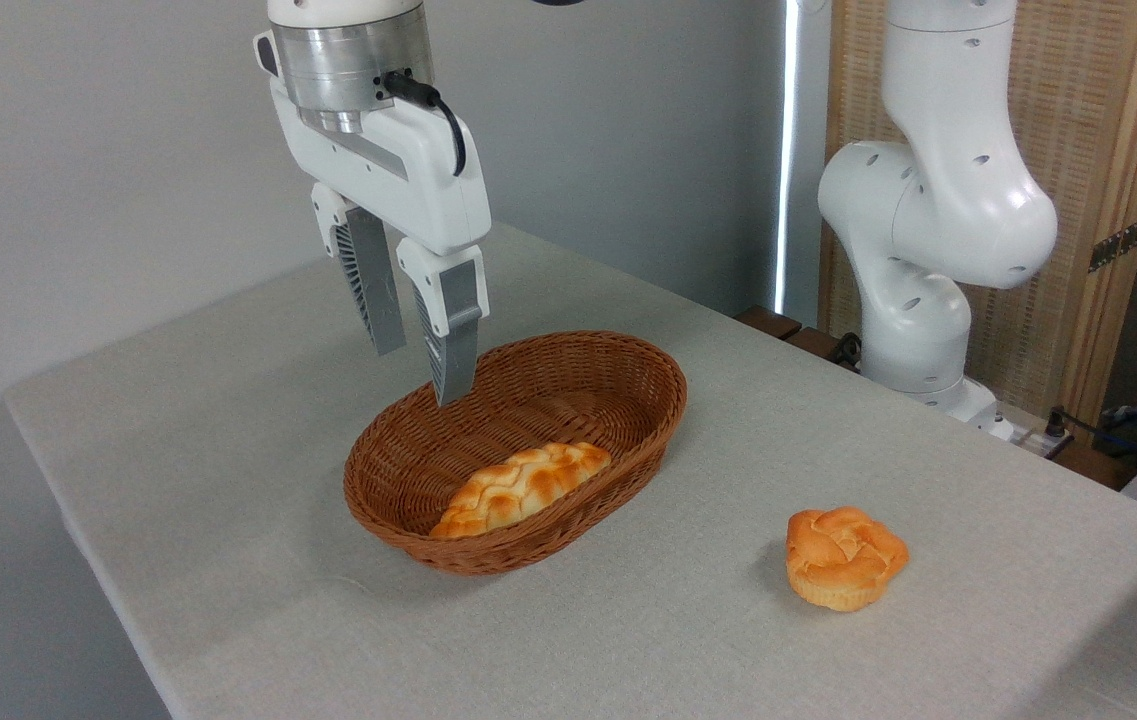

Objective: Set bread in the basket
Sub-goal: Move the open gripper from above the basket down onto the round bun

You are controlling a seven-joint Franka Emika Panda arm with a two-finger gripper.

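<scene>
1. Gripper (420,372) empty, fingers apart, hanging over basket (628,375) back-left rim
2. Bun (845,558) on table (178,450), right of basket, apart, open cloth around
3. Braided loaf (520,488) inside basket, front

Readable text: none in this view.
White robot arm (928,200): no brand name, number or label can be made out on its casing.
White and silver two-finger gripper (420,375): no marking legible on its body or grey fingers.
Oval brown woven wicker basket (628,370): no tag or label.
Grey cloth-covered table (228,480): no print or signs.
</scene>
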